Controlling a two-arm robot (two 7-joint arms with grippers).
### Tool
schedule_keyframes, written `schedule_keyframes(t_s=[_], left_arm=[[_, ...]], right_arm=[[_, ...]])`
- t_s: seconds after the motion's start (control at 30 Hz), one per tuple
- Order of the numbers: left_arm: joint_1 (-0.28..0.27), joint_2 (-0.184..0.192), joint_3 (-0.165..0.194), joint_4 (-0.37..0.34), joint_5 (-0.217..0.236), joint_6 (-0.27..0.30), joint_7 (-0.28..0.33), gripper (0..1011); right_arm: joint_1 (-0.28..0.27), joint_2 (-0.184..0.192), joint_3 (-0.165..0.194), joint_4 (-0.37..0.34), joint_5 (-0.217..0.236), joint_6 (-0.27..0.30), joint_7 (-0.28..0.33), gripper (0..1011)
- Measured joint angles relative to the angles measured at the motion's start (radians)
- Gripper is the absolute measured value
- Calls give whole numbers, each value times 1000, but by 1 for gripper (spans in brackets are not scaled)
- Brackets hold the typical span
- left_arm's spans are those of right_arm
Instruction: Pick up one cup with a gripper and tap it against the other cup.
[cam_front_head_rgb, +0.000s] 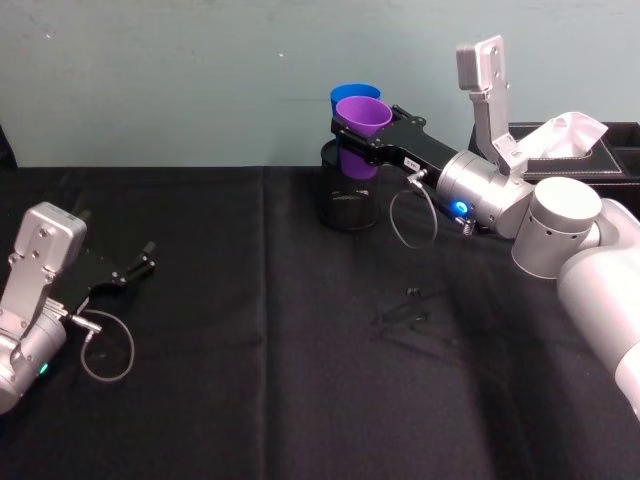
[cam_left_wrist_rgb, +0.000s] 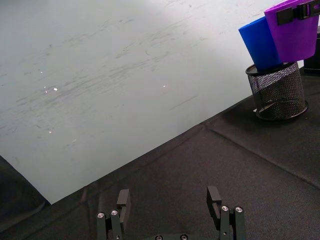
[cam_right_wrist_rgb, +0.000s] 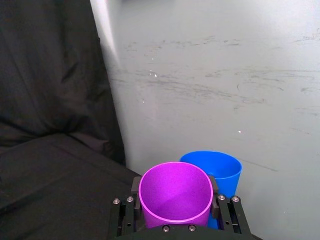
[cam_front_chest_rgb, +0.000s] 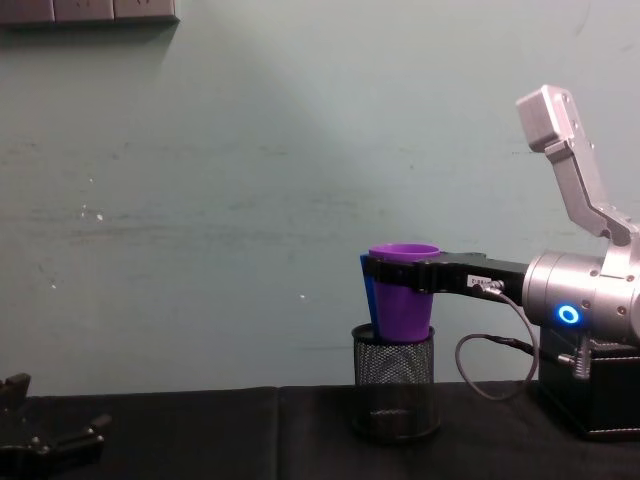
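Note:
The purple cup (cam_front_head_rgb: 362, 122) hangs upright over the black wire-mesh pen holder (cam_front_head_rgb: 348, 200), with my right gripper (cam_front_head_rgb: 350, 140) shut on it just under its rim. The blue cup (cam_front_head_rgb: 351, 96) stands tilted in the holder, right behind the purple one. The right wrist view looks down into the purple cup (cam_right_wrist_rgb: 175, 192), with the blue cup (cam_right_wrist_rgb: 220, 167) close beyond it. From the chest, the purple cup (cam_front_chest_rgb: 404, 300) covers most of the blue cup (cam_front_chest_rgb: 367, 290); whether they touch I cannot tell. My left gripper (cam_front_head_rgb: 140, 265) hangs open above the table far to the left.
A black tissue box (cam_front_head_rgb: 600, 150) with a white tissue stands at the back right, behind my right arm. A pale wall rises just behind the pen holder (cam_front_chest_rgb: 394, 385). Some small dark bits (cam_front_head_rgb: 410, 310) lie on the black cloth in the middle.

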Motion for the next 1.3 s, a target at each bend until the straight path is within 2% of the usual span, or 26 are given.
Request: schedule_keyframes(t_s=[1.3], left_arm=[[0,0,0,0,0,0,0,1000]], right_arm=[[0,0,0,0,0,0,-1,748]])
